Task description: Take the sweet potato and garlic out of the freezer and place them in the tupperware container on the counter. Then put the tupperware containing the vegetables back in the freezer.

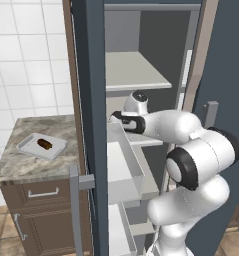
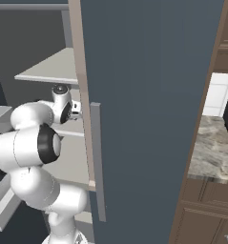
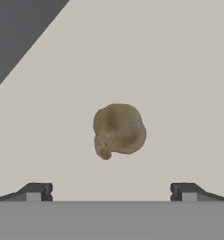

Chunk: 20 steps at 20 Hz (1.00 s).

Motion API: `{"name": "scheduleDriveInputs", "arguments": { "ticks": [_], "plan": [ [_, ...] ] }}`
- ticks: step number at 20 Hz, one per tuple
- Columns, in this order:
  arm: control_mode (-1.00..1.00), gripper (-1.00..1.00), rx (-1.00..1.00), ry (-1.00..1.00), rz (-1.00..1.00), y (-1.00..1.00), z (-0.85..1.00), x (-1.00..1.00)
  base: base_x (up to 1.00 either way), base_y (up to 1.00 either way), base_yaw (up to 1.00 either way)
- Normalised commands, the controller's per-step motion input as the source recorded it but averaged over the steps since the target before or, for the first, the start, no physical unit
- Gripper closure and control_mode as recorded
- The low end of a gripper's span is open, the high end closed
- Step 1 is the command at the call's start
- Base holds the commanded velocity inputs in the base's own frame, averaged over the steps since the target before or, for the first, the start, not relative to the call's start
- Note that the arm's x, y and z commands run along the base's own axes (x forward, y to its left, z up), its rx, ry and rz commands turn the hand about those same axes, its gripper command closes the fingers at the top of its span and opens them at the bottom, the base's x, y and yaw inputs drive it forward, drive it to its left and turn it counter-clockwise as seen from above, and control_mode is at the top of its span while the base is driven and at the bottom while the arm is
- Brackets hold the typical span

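1. The gripper [image 3: 111, 191] has its jaws spread wide and pinches nothing; the garlic [image 3: 119, 130] lies on a pale grey freezer shelf [image 3: 179, 70], beyond the fingertips and clear of both.
2. The arm [image 1: 191, 150] reaches into the open freezer [image 1: 91, 75].
3. The sweet potato [image 1: 44, 144] lies in the tupperware container [image 1: 27, 145] on the counter [image 1: 21, 165], left of the freezer.

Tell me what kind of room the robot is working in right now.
A kitchen, by the look of it: an open freezer with grey shelves, a stone counter over wood cabinets, and a white tiled wall.
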Motion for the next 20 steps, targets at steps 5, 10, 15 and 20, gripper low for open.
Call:
{"name": "scheduleDriveInputs", "arguments": {
  "ticks": [5,10,15,20],
  "plan": [
    [-1.0,-1.0,0.0,0.0,0.0,0.01,-0.1,0.3,0.0,0.0,0.0],
    [-1.0,-1.0,0.0,0.0,0.0,0.02,-0.08,0.29,0.0,0.0,0.0],
    [-1.0,-1.0,0.0,0.0,0.0,0.05,-0.09,0.26,0.0,0.0,0.0],
    [-1.0,-1.0,0.0,0.01,0.0,0.04,-0.07,0.18,0.0,0.0,0.0]
  ]
}}
